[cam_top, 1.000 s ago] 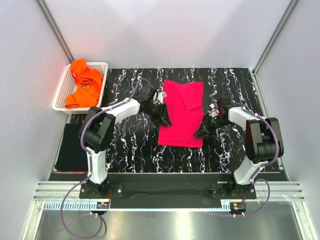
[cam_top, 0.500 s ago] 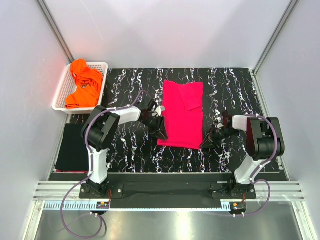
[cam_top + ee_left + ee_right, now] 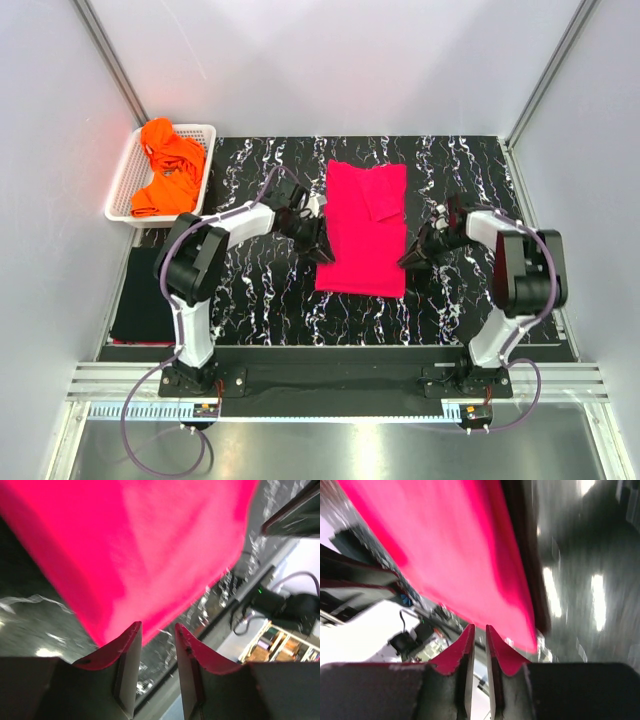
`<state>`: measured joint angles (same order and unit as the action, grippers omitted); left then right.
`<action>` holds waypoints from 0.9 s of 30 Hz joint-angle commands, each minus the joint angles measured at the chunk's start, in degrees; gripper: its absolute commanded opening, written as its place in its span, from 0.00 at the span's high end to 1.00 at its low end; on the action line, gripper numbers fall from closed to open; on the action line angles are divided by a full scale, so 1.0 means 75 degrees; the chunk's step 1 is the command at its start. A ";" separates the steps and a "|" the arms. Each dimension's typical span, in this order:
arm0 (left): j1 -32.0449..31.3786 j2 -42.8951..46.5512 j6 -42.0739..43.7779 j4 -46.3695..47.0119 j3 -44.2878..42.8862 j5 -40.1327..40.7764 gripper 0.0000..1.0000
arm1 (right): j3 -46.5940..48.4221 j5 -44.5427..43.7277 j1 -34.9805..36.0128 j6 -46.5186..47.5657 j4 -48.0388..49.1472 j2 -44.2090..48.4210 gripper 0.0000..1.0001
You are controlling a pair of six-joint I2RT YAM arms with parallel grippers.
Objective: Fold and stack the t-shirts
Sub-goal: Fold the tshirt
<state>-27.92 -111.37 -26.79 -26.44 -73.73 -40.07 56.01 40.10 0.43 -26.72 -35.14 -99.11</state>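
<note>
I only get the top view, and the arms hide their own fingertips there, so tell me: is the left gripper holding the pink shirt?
Observer: No. Its wrist view shows the left gripper open with nothing in the gap. The pink shirt ends just beyond the tips.
Operator: And the right one?
Observer: The right gripper is nearly closed in its wrist view. Only a thin slit is left, and there is no shirt in it.

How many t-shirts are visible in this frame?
3 at least: a pink t-shirt lying flat on the mat, a black t-shirt folded beside the mat's left edge, and an orange heap in the basket, which may hide more.
</note>
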 commanded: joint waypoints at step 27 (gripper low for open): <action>0.0302 0.3985 -0.4816 0.4080 0.5035 0.1217 0.32 | -0.2016 -0.1360 0.0256 -0.2903 0.0839 0.3415 0.24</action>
<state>-24.29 -84.40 -48.10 -9.69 -42.89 -34.30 45.47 32.49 -1.32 -38.74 -33.30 -80.86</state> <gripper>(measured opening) 0.683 0.756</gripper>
